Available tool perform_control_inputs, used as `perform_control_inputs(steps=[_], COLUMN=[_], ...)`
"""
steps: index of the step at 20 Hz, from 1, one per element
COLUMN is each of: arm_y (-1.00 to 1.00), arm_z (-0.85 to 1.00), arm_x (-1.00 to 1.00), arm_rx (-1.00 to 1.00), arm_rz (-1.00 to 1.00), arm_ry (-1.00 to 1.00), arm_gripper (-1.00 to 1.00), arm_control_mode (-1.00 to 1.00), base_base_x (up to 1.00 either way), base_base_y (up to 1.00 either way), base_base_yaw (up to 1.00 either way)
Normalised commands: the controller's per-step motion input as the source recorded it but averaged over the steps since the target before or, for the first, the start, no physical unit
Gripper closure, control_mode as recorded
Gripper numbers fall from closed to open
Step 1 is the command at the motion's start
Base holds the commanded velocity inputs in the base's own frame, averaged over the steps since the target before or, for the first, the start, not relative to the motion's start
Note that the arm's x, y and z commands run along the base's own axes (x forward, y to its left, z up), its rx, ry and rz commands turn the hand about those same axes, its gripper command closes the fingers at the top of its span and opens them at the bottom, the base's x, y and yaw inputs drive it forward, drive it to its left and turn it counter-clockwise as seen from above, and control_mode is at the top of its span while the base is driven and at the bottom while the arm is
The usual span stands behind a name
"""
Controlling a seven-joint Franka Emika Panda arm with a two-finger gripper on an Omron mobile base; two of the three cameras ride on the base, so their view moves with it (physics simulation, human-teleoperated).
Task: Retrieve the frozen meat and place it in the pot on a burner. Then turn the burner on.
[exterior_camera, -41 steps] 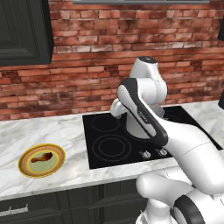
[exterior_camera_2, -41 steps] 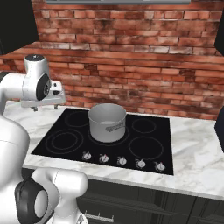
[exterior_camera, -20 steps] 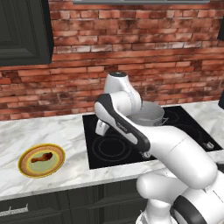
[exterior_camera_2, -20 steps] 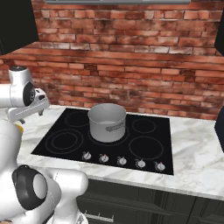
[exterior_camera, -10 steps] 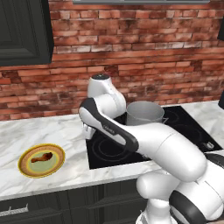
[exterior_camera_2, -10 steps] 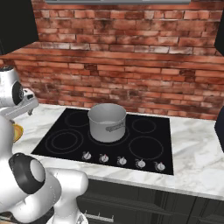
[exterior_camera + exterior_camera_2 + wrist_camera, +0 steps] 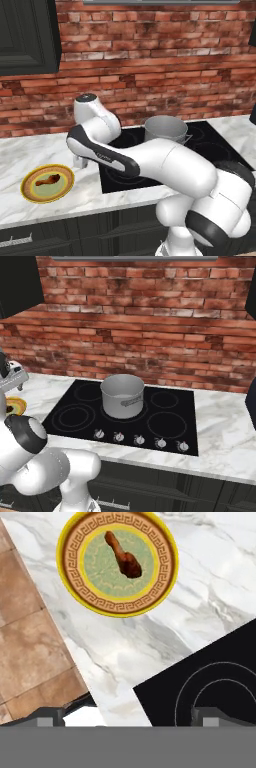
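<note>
The frozen meat [image 7: 124,558], a small reddish-brown drumstick, lies on a round yellow-rimmed green plate [image 7: 70,572] on the marble counter left of the cooktop; it also shows as frozen meat [image 7: 47,180]. My gripper [image 7: 130,717] hangs above the counter between plate and cooktop, open, with nothing between its fingertips [image 7: 50,714]. In the left base view the gripper [image 7: 80,162] is just right of the plate [image 7: 26,186]. The silver-grey pot [image 7: 122,396] stands at the middle of the black cooktop; pot [image 7: 165,129] sits behind my arm.
The black cooktop [image 7: 75,418] has a row of knobs [image 7: 140,440] along its front edge. A brick wall runs behind the counter, with a dark cabinet [image 7: 25,35] at upper left. The counter's front edge drops to brown floor tiles [image 7: 30,652].
My arm has swung left from over the cooktop to the counter beside the plate, uncovering the pot. The gripper has stayed open. Pot, plate and meat have not moved.
</note>
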Motion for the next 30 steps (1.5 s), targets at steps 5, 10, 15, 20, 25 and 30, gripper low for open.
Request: perform_control_inputs(steps=[5,10,15,20,25,30], arm_y=[0.6,0.58,0.5,0.24,0.28,0.37], arm_z=[-0.15,-0.09,-0.12,-0.32,-0.26,-0.27], arm_x=[0.0,0.0,0.12,0.32,0.26,0.36], arm_rx=[-0.09,-0.04,0.0,0.0,0.0,-0.01], arm_rz=[0.05,0.04,0.03,0.0,0.0,0.03], arm_ry=[0.04,0.02,0.0,0.0,0.0,0.01], arm_gripper=[-1.0,-1.0,-1.0,-1.0,-1.0,-1.0], arm_control_mode=[-1.0,-1.0,-1.0,-1.0,-1.0,-1.0], base_base_x=[0.0,0.0,0.0,0.0,0.0,0.0], base_base_y=[0.0,0.0,0.0,0.0,0.0,0.0], base_base_yaw=[0.0,0.0,0.0,0.0,0.0,0.0])
